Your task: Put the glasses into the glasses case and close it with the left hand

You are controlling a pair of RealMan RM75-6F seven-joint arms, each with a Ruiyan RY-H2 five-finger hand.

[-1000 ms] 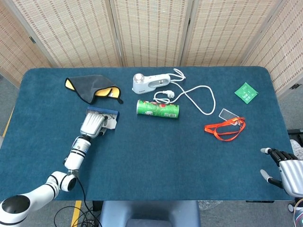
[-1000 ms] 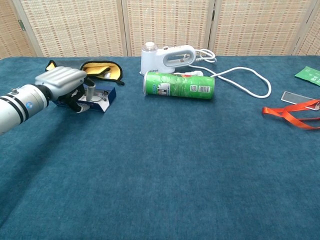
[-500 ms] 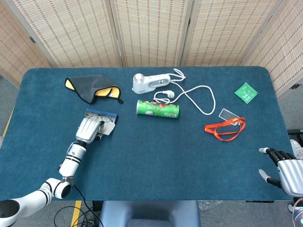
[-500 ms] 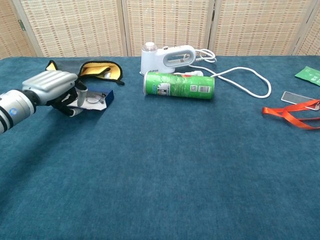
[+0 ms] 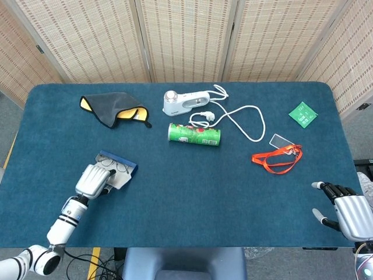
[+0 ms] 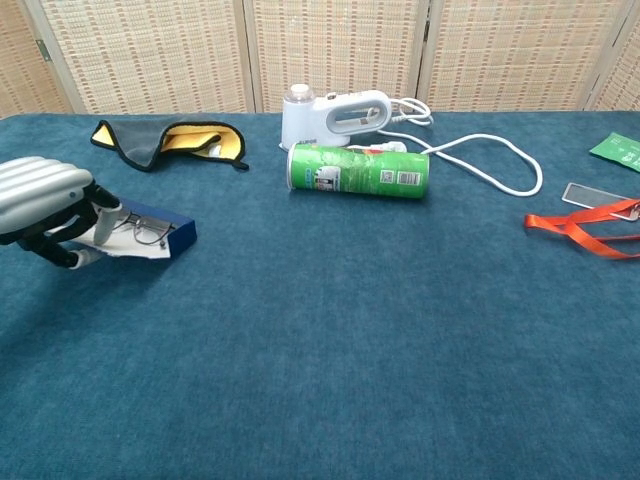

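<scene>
The glasses case (image 5: 119,160) is a dark blue box with a white lining, lying open at the left front of the table. Thin-framed glasses (image 6: 147,229) lie inside the case (image 6: 178,231). My left hand (image 5: 93,179) grips the near end of the case, with its fingers curled over the white lining. In the chest view the left hand (image 6: 40,195) shows at the far left edge. My right hand (image 5: 344,207) hangs off the front right corner of the table, fingers apart and holding nothing.
A green can (image 5: 194,133) lies on its side mid-table. Behind it stands a white device (image 5: 183,102) with a looping cable (image 5: 245,116). A grey and yellow cloth (image 5: 113,109) lies at the back left. An orange lanyard (image 5: 277,158) and a green card (image 5: 303,113) lie at the right.
My left hand has pulled the case with the glasses toward the front left of the table. The right hand has shifted slightly inward.
</scene>
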